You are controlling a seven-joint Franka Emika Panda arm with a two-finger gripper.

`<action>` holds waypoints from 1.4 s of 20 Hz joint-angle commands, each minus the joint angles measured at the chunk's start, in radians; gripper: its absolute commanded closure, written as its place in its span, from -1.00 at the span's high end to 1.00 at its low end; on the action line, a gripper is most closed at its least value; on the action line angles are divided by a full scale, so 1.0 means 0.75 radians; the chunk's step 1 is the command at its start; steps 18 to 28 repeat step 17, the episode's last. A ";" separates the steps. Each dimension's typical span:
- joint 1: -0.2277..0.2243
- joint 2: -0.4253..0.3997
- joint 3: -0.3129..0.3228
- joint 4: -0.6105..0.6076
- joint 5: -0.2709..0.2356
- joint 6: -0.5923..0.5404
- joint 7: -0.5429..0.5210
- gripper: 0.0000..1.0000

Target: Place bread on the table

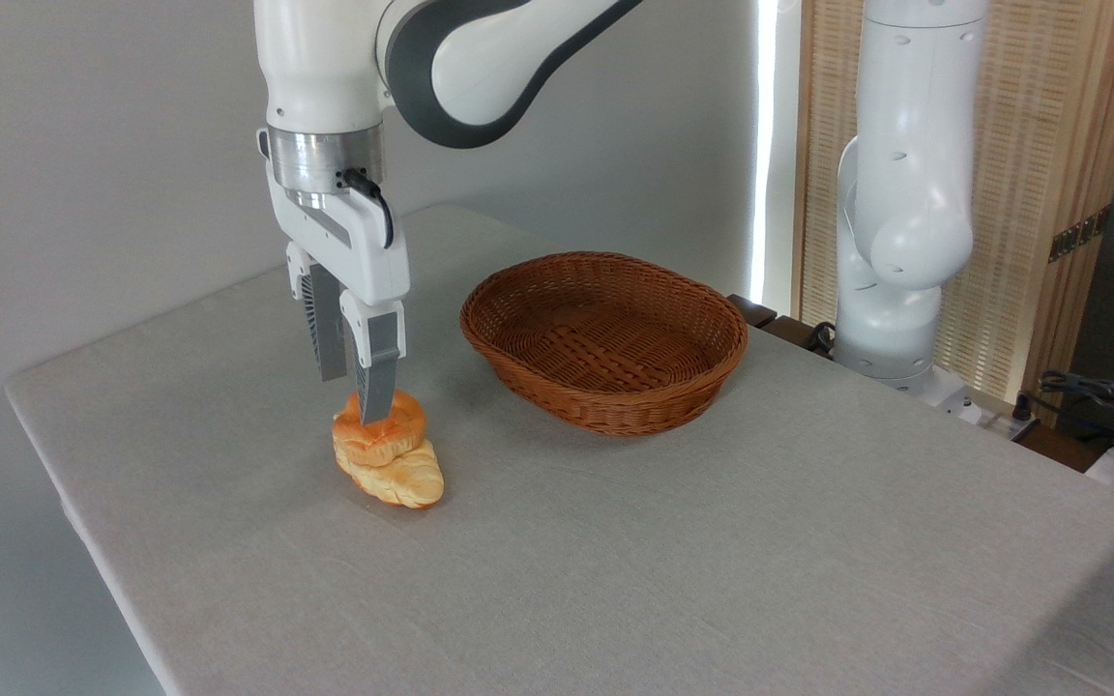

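gripper (354, 391) points straight down at the left side of the table (712, 541); fingers (375, 372) wide open just above the bread (378, 435), not gripping it; bread sits on top of a paler oval loaf (397, 478), which lies on the grey cloth; wicker basket (605, 338) stands well apart to the right, nothing in it.

White arm, grey-fingered gripper

The arm (480, 58) has glossy white shells with dark grey joint bands; a ribbed silver metal ring sits at the wrist, a black cable loops beside it, and the white gripper (354, 372) carries two grey ridged fingers (375, 372).
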 commanded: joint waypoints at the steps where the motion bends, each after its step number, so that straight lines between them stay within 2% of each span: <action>1: -0.009 -0.031 0.071 0.001 -0.012 -0.049 -0.004 1.00; 4: -0.011 -0.043 0.135 0.020 -0.012 -0.063 0.008 1.00; 7: -0.009 -0.068 0.219 0.034 -0.016 -0.144 0.020 1.00; 9: -0.009 -0.084 0.239 0.061 -0.016 -0.226 0.053 1.00; 14: -0.009 -0.103 0.313 0.061 -0.033 -0.304 0.094 1.00; 28: -0.009 -0.103 0.323 0.061 -0.037 -0.319 0.114 1.00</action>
